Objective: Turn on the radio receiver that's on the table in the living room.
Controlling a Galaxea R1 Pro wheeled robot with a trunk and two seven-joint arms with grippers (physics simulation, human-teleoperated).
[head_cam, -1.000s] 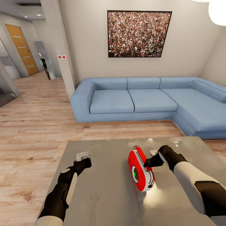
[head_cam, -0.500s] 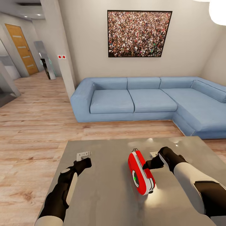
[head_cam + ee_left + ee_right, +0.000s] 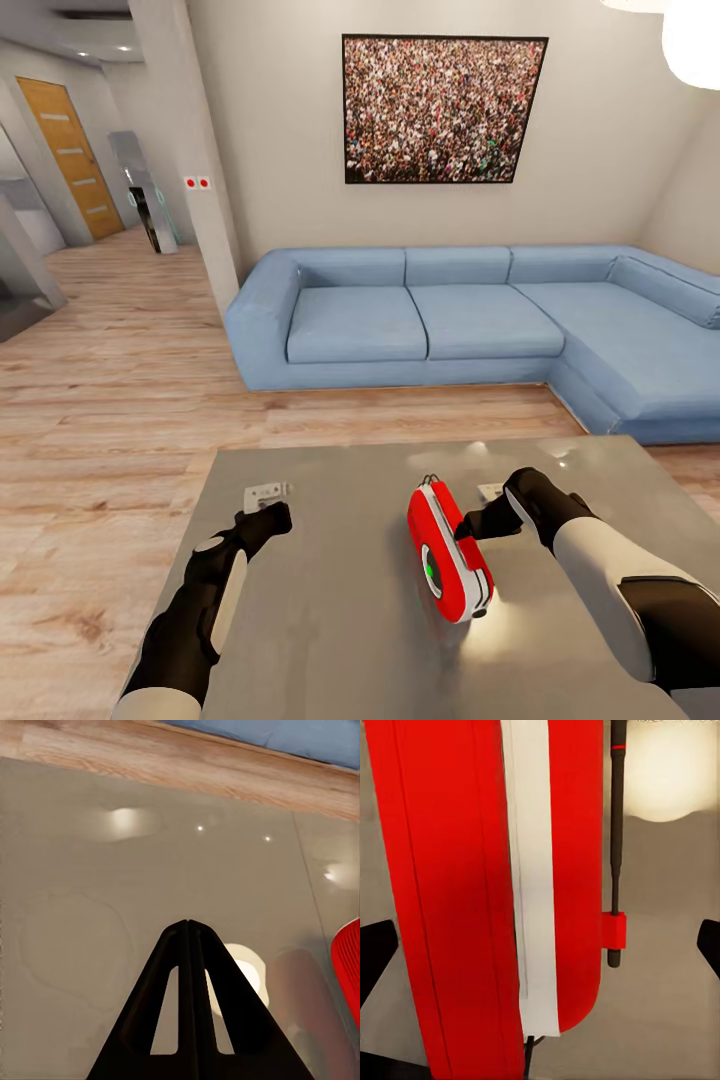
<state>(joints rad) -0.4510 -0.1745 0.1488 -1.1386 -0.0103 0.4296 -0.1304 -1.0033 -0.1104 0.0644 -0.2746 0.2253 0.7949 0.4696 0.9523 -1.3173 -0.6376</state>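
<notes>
The red radio receiver stands on its edge on the glossy grey table, its round dial with a green light turned toward me and its wire loop at the far end. My right gripper is open, its fingertips right against the radio's right side. Close up, the red body and white edge band sit between the wide-apart fingers, beside a thin black antenna. My left gripper hovers over the table's left part, shut on nothing, fingers pressed together; the radio's red edge shows beside them.
A blue L-shaped sofa stands beyond the table under a framed crowd picture. Two small white plates lie on the tabletop. Light wood floor runs left toward a hallway with a wooden door.
The radio has turned a little more edge-on and stands steeper, with less of its face showing. Both arms have hardly moved.
</notes>
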